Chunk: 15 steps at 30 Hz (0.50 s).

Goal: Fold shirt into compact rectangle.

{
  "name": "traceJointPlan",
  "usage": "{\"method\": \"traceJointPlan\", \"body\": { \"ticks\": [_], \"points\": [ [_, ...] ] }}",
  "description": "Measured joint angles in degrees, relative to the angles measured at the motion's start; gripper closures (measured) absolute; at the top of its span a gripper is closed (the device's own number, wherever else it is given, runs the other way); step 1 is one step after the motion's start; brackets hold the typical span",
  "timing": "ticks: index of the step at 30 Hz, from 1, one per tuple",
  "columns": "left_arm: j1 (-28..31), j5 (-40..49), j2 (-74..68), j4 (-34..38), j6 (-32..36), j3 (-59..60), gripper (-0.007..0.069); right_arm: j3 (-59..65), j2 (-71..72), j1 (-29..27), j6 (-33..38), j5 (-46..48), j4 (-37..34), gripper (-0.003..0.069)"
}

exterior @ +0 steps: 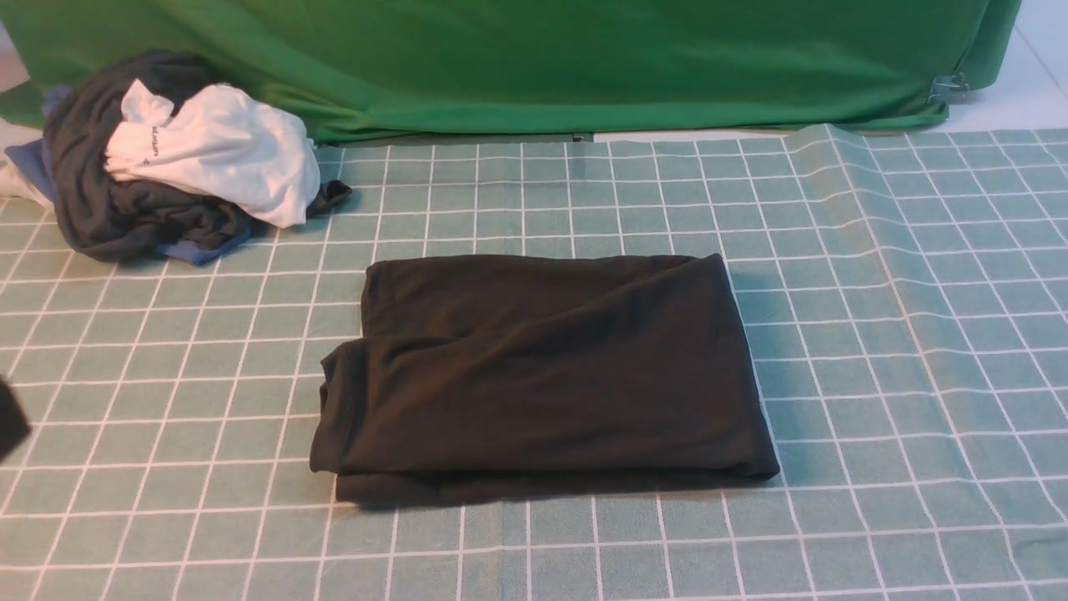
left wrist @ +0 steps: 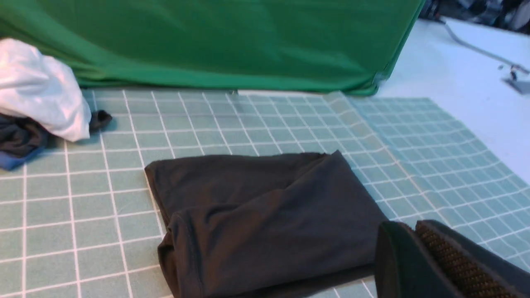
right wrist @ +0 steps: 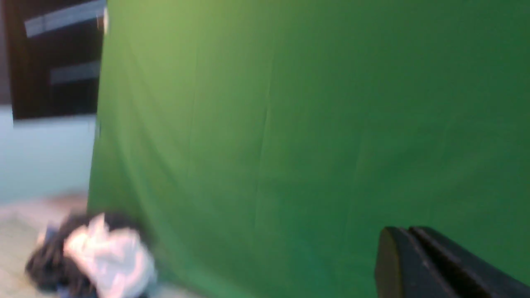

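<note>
Left gripper (left wrist: 408, 240): raised clear of the cloth, fingers pressed together, empty.
Right gripper (right wrist: 403, 248): lifted toward the green backdrop (right wrist: 290, 124), closed, empty.
Shirt (exterior: 542, 376): folded rectangle, table centre; clothes pile (exterior: 175, 159) at ten o'clock.

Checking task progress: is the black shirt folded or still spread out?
Folded. The shirt lies as a layered rectangle on the checked cloth, no sleeves showing.

right gripper (right wrist: 397, 248): jaws pressed together, holding nothing, set against the green backdrop (right wrist: 290, 124) | clothes pile (right wrist: 95, 256): blurred, dark and white garments, at backdrop's foot near its edge | dark doorway (right wrist: 54, 62): beyond that edge
</note>
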State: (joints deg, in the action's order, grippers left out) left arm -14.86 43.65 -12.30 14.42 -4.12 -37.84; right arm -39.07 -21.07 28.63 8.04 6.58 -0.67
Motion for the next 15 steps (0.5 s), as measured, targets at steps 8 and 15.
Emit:
{"method": "traceJointPlan", "body": {
  "ticks": [8, 15],
  "points": [
    [0.0, -13.0, 7.3, 2.3, 0.0, 13.6, 0.0612, 15.5, 18.6, 0.0, 0.0, -11.2, 0.3, 0.0636],
    [0.0, -18.4, 7.1, 2.6, 0.0, 18.1, 0.0612, 15.8, 21.3, 0.0, 0.0, -12.4, 0.3, 0.0599]
  ]
}}
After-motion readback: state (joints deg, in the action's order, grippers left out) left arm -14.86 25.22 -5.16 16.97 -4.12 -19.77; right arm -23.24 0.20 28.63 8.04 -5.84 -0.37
